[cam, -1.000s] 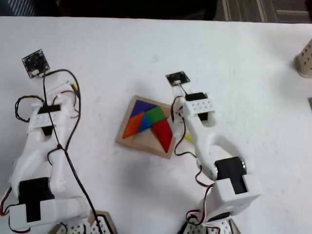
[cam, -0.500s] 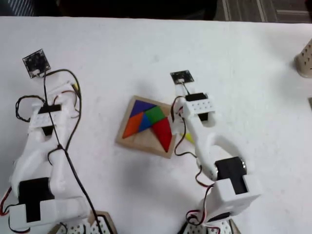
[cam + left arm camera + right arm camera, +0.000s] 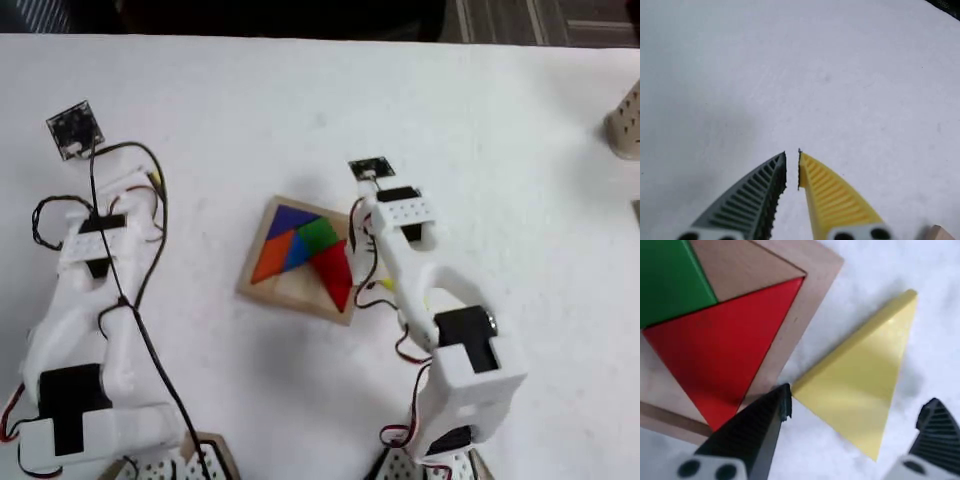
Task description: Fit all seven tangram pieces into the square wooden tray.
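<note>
The square wooden tray (image 3: 292, 301) sits turned at an angle on the white tabletop (image 3: 500, 120), between the two arms. Inside it lie a blue piece (image 3: 293, 220) at the far corner, a green piece (image 3: 322, 235) beside it, an orange piece (image 3: 270, 260) along the left side, a small lighter blue piece (image 3: 298, 250) in the middle and a red triangle (image 3: 336, 270) toward the right arm. In the right wrist view the red triangle (image 3: 725, 355) borders the green piece (image 3: 667, 285). Between them and the tray rim (image 3: 810, 305) is a plain wood-coloured patch (image 3: 747, 265), possibly bare tray floor rather than a piece.

The yellow triangle (image 3: 860, 385) lies flat on the tabletop just outside the tray, one corner near the tray's edge. From above, a sliver of it (image 3: 386, 284) shows under the right arm.

The right end effector (image 3: 858, 407) is spread wide with the yellow triangle between its jaws. One dark fingertip (image 3: 782, 402) sits right at the triangle's near corner beside the tray rim, and the other is off past the opposite side. It grips nothing.

The left end effector (image 3: 792, 161) is well apart from the tray over bare tabletop. Its grey and yellow jaws are drawn together to a thin slit, with nothing held.
</note>
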Tool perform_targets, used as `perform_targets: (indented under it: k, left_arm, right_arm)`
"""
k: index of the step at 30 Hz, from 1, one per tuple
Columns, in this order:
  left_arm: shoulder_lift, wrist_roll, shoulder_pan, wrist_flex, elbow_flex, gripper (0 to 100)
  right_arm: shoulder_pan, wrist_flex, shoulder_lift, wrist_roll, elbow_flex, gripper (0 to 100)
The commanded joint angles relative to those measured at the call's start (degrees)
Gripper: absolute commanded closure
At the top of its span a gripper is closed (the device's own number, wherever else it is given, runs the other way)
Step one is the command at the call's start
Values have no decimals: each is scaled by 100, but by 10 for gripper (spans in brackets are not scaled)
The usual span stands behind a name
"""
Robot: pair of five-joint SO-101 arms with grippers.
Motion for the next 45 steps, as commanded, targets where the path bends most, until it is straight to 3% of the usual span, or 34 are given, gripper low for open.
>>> perform_targets:
  k: [1,15,21,34,41,45]
  left_arm:
    - [-31,-79,119,-88,-132,921]
    - [-40,-79,119,-88,-114,921]
    - [-40,-79,119,-88,-114,921]
    - [-40,-79,119,-88,-123,921]
    - [-40,-79,119,-88,-114,921]
    - [-40,-79,119,-88,-114,921]
  right_arm:
    - [4,119,163,-44,-360,608]
    - [84,145,207,-105,-668,608]
    - [75,356,-453,-105,-571,608]
    - [127,-189,-136,-387,-334,609]
    - [127,-233,-22,-387,-334,755]
    - [136,-127,-13,-378,-290,745]
